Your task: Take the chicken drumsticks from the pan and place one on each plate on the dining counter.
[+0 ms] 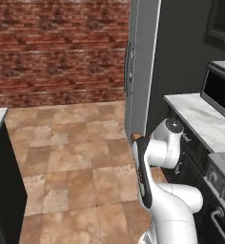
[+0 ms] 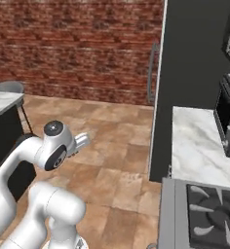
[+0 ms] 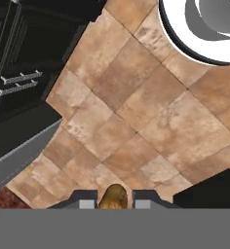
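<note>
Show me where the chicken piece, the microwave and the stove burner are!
chicken drumstick (image 3: 112, 196), hand view, its rounded top between the finger tips.
microwave (image 1: 219, 90), left base view, its dark door.
stove burner (image 2: 218, 216), right base view, the black grate.

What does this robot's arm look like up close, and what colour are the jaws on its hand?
The arm is glossy white, built from thick rounded tube segments joined by bulbous elbows. Dark bands and a round dark cap with a grey centre mark its joints. No loose cables show. In the hand view the gripper ends in two small dark jaws with pale grey pads.
</note>
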Motion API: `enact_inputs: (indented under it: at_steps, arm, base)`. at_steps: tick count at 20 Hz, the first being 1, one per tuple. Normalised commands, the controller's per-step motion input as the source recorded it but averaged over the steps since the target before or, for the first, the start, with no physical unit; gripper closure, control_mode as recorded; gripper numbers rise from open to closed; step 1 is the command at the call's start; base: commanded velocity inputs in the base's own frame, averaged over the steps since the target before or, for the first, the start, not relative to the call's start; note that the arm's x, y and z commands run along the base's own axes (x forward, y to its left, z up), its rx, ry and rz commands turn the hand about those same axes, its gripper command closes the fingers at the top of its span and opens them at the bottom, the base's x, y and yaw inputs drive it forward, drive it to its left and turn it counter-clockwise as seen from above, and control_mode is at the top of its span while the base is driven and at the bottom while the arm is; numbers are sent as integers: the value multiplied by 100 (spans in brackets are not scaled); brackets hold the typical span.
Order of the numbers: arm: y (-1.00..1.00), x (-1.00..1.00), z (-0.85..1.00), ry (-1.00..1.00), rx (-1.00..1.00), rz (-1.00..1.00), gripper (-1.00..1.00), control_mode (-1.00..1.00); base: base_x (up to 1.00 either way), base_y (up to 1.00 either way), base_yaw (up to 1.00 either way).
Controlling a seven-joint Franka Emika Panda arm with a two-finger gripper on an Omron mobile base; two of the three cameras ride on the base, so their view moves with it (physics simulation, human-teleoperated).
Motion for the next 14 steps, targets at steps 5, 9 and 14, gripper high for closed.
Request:
enact_inputs:
  at_steps: [5,9,14]
  arm:
    - [0,0,0,0,0,0,100,100]
    - [0,0,0,0,0,0,100,100]
    - [0,0,0,0,0,0,100,100]
  base:
    - [47,0,51]
    - [66,0,43]
    - [90,-5,37]
